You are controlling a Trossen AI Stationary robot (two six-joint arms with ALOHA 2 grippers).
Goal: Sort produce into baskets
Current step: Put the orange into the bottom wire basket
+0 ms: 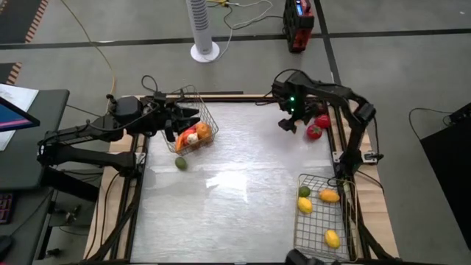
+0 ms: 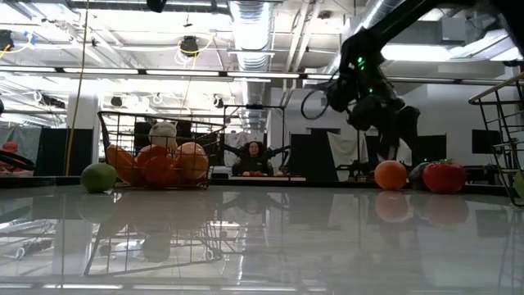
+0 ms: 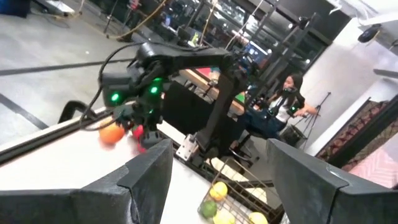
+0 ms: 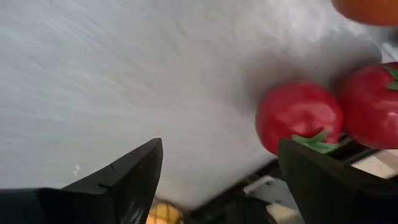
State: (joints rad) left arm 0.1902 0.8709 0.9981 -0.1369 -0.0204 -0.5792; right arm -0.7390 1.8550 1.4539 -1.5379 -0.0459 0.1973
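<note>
Produce lies in three clusters on the glossy white table. At the far left, a silver wire-mesh basket stands tilted and holds a heap of orange, red and white toy fruits and vegetables; a single green lime sits on the table just beside the basket's near side, outside the mesh. The left gripper is raised well above this basket, and in the left wrist view its two dark fingers stand apart with nothing visible between them. At the far right, the right gripper hangs just above the table with its jaws spread wide and empty; in the right wrist view its fingers frame bare tabletop. Near it on its right lie two red toy tomatoes with green stems touching each other, and a round orange fruit lies just beside them. At the near right, a second silver wire-mesh basket lies flat and holds three yellow lemons and one green lime. A person sits in the room beyond the table.
</note>
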